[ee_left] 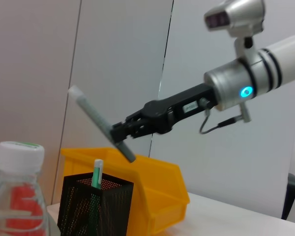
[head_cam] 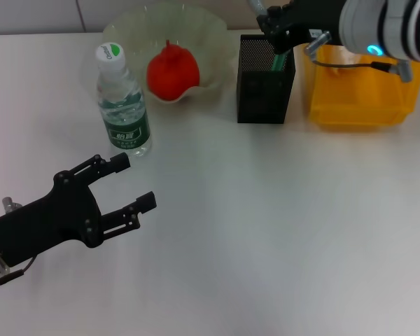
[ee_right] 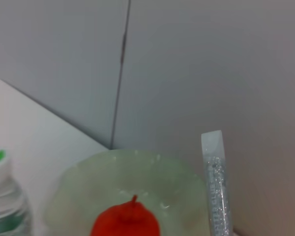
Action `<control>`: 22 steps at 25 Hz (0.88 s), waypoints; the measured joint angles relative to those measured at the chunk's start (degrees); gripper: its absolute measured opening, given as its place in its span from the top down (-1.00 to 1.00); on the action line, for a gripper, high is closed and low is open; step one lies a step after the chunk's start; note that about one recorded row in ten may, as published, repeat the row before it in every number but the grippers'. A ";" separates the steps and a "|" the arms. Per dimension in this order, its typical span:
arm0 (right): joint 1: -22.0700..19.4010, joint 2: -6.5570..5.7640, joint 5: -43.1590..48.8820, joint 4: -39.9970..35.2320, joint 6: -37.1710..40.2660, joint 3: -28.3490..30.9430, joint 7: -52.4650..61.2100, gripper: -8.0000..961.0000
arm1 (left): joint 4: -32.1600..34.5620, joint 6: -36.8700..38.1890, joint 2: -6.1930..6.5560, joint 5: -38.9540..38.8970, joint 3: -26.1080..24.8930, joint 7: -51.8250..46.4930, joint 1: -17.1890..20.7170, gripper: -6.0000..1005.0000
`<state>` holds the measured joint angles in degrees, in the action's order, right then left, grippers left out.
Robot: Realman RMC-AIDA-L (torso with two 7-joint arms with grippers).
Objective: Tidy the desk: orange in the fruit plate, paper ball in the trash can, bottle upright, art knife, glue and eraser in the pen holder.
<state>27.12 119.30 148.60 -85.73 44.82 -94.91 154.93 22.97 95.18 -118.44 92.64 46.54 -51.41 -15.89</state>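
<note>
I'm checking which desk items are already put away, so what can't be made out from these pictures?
- Inside of the trash can: the right gripper and its arm cover it in the head view, and its wall hides it in the left wrist view. No paper ball shows.
- Inside of the pen holder: dark mesh hides the contents. No eraser shows.
- The grey stick held by the right gripper: tilted above the holder, its kind unreadable.

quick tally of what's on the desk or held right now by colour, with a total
Red-orange: 1, the orange
Pale green: 1, the fruit plate
Clear: 1, the upright bottle
Black: 1, the pen holder
Yellow: 1, the trash can
Green: 1, a stick in the pen holder
Grey: 1, a long tool in the right gripper
Total: 7
</note>
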 joint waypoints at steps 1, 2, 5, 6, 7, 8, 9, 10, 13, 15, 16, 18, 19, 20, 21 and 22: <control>1.42 0.02 0.01 4.21 -3.66 -0.14 -0.46 0.73 | -0.05 0.00 0.00 -0.11 -0.04 0.02 -0.01 -0.63; 1.42 0.02 0.01 4.21 -3.66 -0.14 -0.46 0.73 | -0.05 0.00 0.00 -0.11 -0.04 0.02 -0.01 -0.63; 3.07 0.05 -0.01 9.65 -8.40 -0.24 -0.51 0.73 | -0.05 -0.01 -0.01 -0.22 -0.10 -0.11 -0.01 -0.63; 3.82 0.09 -0.06 12.46 -11.06 -0.56 -0.52 0.73 | -0.05 -0.24 -0.02 -0.31 -0.18 -0.25 -0.02 -0.63; 3.82 0.09 -0.06 12.46 -11.06 -0.56 -0.52 0.73 | -0.05 -0.24 -0.02 -0.31 -0.18 -0.25 -0.02 -0.63; 4.01 0.10 -0.07 13.54 -12.50 -1.00 -0.52 0.73 | -0.05 -0.37 -0.03 -0.42 -0.22 -0.27 -0.02 -0.63; 4.20 0.13 -0.10 14.80 -14.39 -1.64 -0.51 0.73 | -0.08 -0.53 -0.03 -0.66 -0.27 -0.27 -0.02 -0.63; 4.32 0.14 -0.13 15.70 -15.72 -2.25 -0.52 0.73 | -0.32 -0.62 -0.03 -1.01 -0.36 -0.17 -0.02 -0.63; 5.54 0.28 -0.30 19.46 -18.96 -4.44 -0.22 0.73 | -0.97 -0.73 -0.10 -1.59 -0.49 0.09 -0.02 -0.63; 5.89 0.35 -0.49 20.31 -19.07 -4.75 -0.16 0.73 | -1.07 -0.76 -0.12 -1.65 -0.49 0.13 -0.04 -0.63; 6.72 0.36 -1.70 22.09 -19.15 -5.39 -0.17 0.73 | -1.16 -0.78 -0.12 -1.69 -0.58 0.17 -0.08 -0.63; 6.91 0.36 -2.29 22.65 -19.19 -5.63 -0.18 0.73 | -1.22 -0.78 -0.12 -1.69 -0.68 0.18 -0.07 -0.63; 7.08 0.35 -2.80 23.18 -19.27 -5.75 -0.28 0.73 | -1.27 -0.78 -0.13 -1.72 -0.79 0.18 -0.02 -0.63; 7.21 0.31 -3.00 23.60 -19.42 -5.75 -0.39 0.73 | -1.33 -0.79 -0.13 -1.77 -0.97 0.18 0.05 -0.63; 7.36 0.24 -3.04 24.20 -19.62 -5.62 -0.40 0.73 | -1.38 -0.79 -0.17 -1.90 -1.39 0.19 0.18 -0.63; 7.36 0.24 -3.04 24.20 -19.62 -5.62 -0.40 0.73 | -1.38 -0.79 -0.17 -1.90 -1.39 0.19 0.18 -0.63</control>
<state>34.48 119.54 145.55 -61.54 25.21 -100.53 154.54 21.59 94.39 -118.61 90.75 45.15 -51.22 -15.71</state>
